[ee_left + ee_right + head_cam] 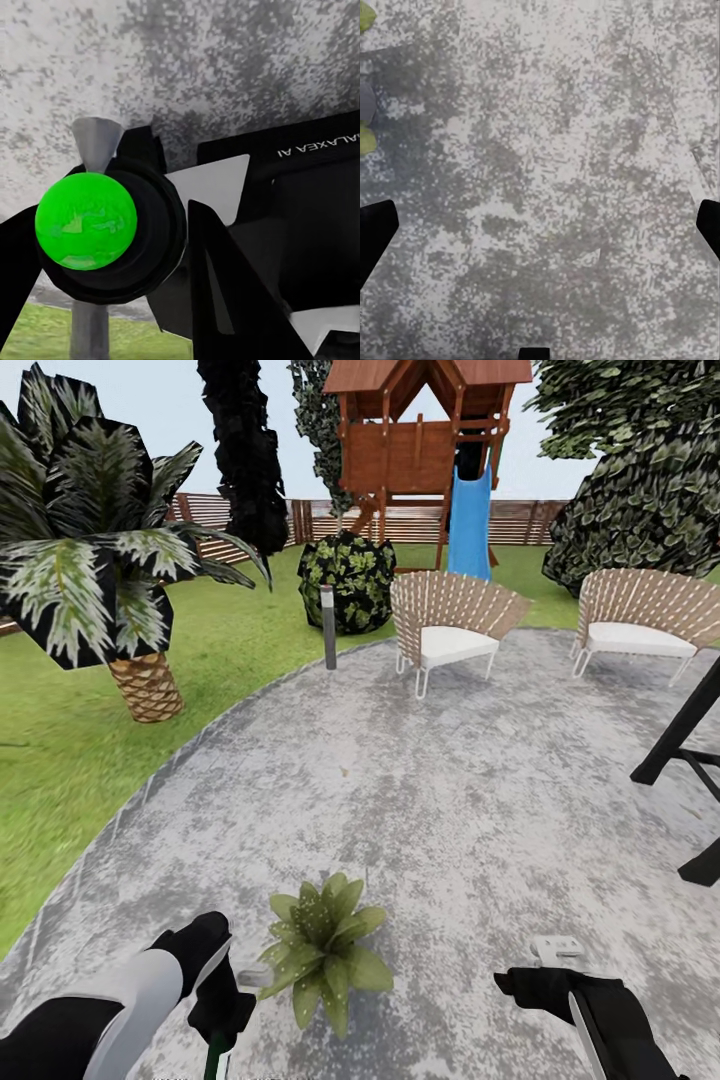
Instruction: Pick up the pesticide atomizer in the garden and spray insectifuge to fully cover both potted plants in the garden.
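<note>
A potted plant (325, 950), a rosette of pointed green leaves, stands on the grey paved patio (430, 800) near the bottom centre of the head view. Just left of it my left gripper (224, 1008) is shut on the pesticide atomizer (251, 977), whose pale grey spray head points at the leaves. The left wrist view has the atomizer (96, 142) between the black fingers (225, 292), with a bright green ball on its dark body. My right gripper (542, 966) hovers open over bare paving to the plant's right. Its fingertips (375, 232) stand far apart, and leaf tips (366, 139) show at the frame's edge.
A grey bollard lamp (328, 626) stands at the patio's far edge, with two wicker chairs (450, 625) (640, 620) to its right. A black frame (690, 760) juts in at the right. A palm (100, 580) grows on the lawn (60, 760) at the left; a bush, play tower and fence lie behind.
</note>
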